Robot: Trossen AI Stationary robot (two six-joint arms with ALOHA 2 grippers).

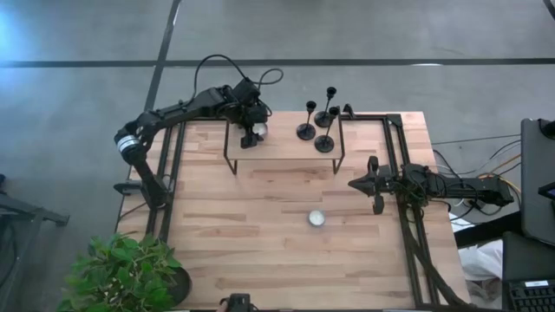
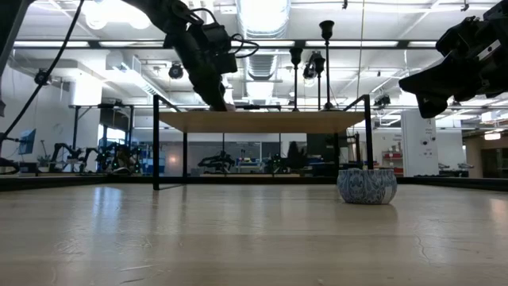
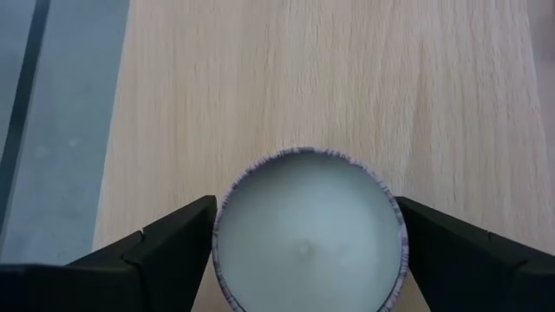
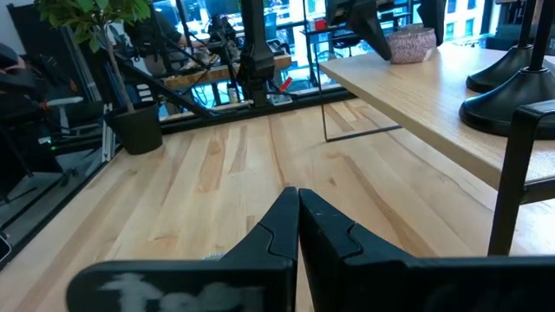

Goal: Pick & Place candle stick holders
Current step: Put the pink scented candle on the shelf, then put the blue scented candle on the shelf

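Candle stick holders (image 1: 319, 126), three with stems upright, are grouped on the raised shelf's (image 1: 286, 149) right end; the left gripper (image 1: 254, 133), jaws spread around a candle tin (image 3: 309, 232), is farther than the clenched right gripper (image 1: 357, 184).

The raised wooden shelf (image 1: 282, 147) crosses the far part of the desk (image 1: 243, 234), its right end crowded by three black candle stick holders (image 1: 319, 121) standing near one another, its left end taken by the left tool (image 1: 252, 132) flanking a white candle (image 3: 309, 234). The shelf's thin black legs (image 1: 231, 160) bound the gap beneath it. The desk's near half lies open save for a small patterned candle (image 1: 316, 218) near the middle and the right tool (image 1: 358, 184), fingers together, hanging just right of it.
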